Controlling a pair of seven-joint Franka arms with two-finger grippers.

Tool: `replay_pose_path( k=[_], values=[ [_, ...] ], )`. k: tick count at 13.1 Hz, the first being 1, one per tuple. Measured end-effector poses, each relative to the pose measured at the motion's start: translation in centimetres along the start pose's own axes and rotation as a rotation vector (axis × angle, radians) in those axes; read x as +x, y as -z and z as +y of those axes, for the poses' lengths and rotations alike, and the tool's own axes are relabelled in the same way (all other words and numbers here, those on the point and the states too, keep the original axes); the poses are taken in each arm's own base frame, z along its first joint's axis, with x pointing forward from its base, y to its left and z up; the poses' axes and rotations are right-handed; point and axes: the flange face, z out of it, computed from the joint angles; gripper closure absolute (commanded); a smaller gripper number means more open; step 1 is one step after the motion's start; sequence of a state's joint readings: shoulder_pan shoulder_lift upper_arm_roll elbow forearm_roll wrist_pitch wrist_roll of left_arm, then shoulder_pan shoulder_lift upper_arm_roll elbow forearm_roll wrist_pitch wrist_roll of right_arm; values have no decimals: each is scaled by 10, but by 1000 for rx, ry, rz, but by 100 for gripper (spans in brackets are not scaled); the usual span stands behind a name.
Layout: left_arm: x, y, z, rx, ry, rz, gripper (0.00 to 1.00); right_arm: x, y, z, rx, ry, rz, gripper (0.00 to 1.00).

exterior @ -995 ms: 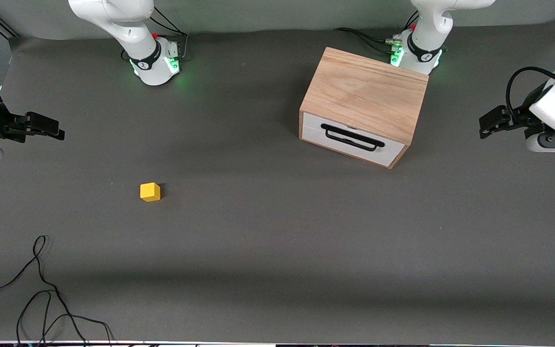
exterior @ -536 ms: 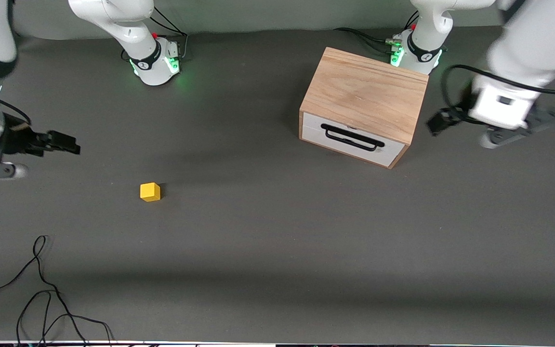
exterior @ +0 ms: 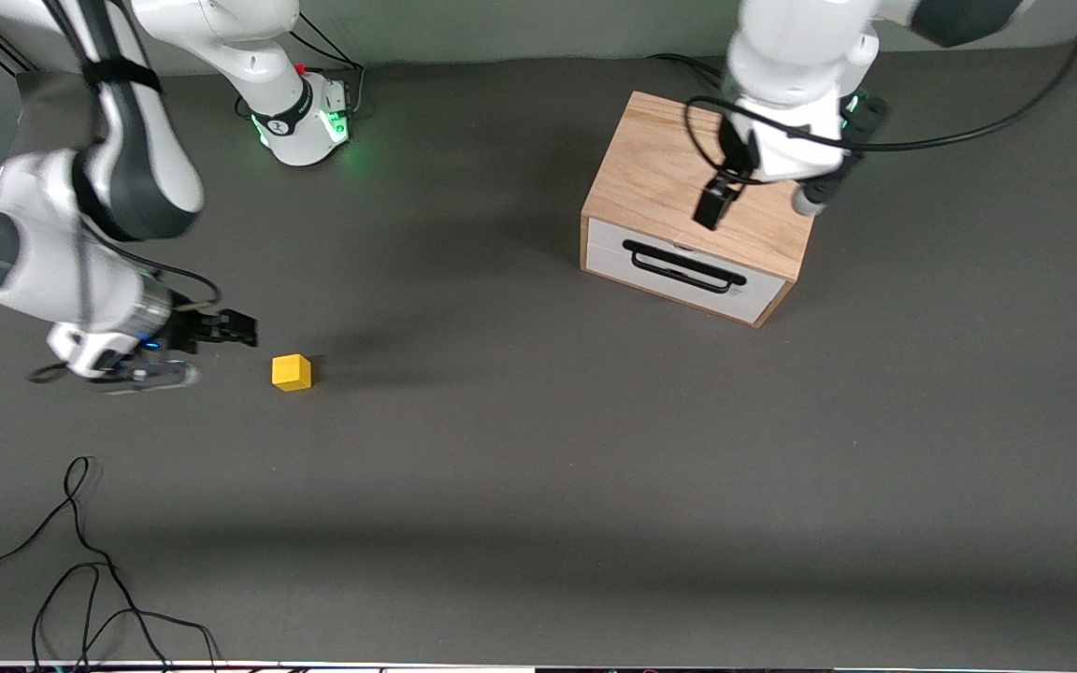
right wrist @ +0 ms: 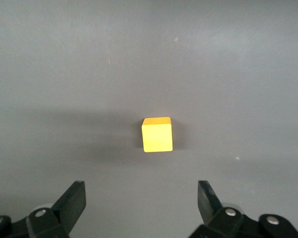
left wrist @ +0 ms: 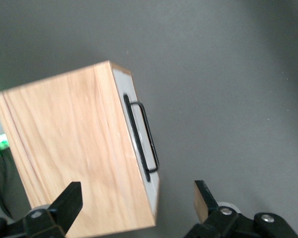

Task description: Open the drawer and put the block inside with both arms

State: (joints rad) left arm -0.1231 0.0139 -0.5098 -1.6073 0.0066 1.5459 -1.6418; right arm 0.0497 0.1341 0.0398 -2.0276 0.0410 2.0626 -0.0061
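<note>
On the grey table (exterior: pixel 538 449), both pincers spread: left (exterior: pixel 712 204) seemingly over cabinet (exterior: pixel 688 178), right (exterior: pixel 230 329) near block (exterior: pixel 292 372).

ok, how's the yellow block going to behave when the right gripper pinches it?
The block looks rigid with flat faces, so it probably won't roll or squash. It's small, likely light, and might slide on the table if bumped. The right gripper stands open wider than it.

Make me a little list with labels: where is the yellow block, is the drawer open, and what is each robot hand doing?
block: yellow block lies on the grey table, toward the right arm's end, untouched
drawer: drawer is shut in the wooden cabinet, black handle free
left end effector: left end effector is open, over the cabinet top
right end effector: right end effector is open, beside the block, holding nothing
cable: loose black cable lies nearer the front camera than the block
</note>
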Motion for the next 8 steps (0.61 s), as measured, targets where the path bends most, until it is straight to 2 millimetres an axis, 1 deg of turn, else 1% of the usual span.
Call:
replay_pose_path(
  k=[1, 2, 3, 5, 8],
  values=[
    [-13, -1, 2, -1, 56, -4, 0, -1, -24, -2, -1, 3, -14, 0],
    [-20, -3, 5, 1, 95, -8, 0, 0, -44, -1, -1, 2, -27, 0],
    [-22, -6, 7, 7, 114, -11, 0, 1, -61, 1, -1, -1, -34, 0],
    [-15, -20, 16, 35, 125, -17, 0, 2, -87, 3, -1, -5, -24, 0],
    [3, -56, 33, 101, 106, -32, 0, 0, -125, 5, -2, -9, -9, 0]
  ],
)
